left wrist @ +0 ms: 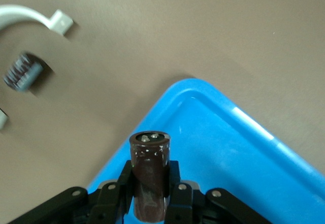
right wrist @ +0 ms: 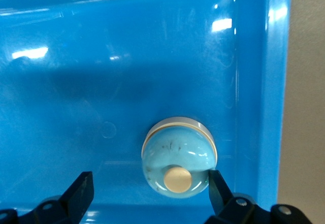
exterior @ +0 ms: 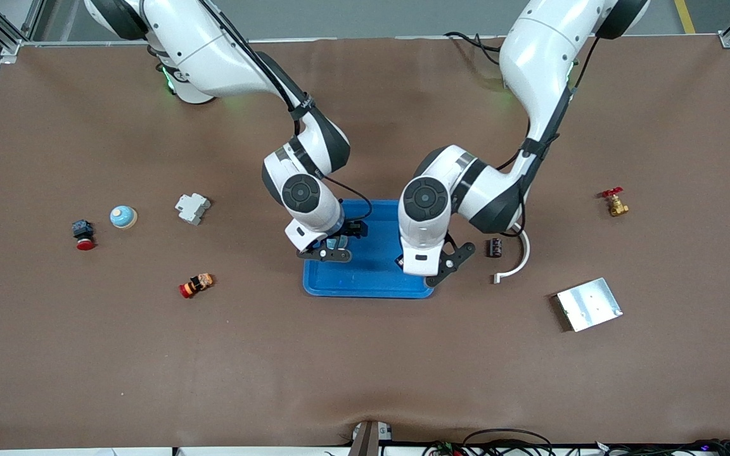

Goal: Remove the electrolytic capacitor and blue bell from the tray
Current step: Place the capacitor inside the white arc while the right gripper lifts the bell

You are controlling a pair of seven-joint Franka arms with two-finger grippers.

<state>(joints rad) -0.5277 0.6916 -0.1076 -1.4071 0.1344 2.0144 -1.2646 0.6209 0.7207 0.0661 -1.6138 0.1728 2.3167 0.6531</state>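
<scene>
While the left gripper [left wrist: 150,203] holds its jaws clamped on the dark-brown cylindrical electrolytic capacitor [left wrist: 150,176] over the shallow bright-blue plastic tray [exterior: 371,278] at its three o'clock rim, the right gripper [right wrist: 147,193] straddles the pale-blue domed bell [right wrist: 179,163] with jaws apart; closing comes next.

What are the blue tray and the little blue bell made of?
The tray looks like glossy plastic: bright light streaks reflect off its smooth floor and rounded rim. The bell has a shiny pale-blue dome, perhaps painted metal, with faint scuffs; its cream button looks like plastic.
</scene>
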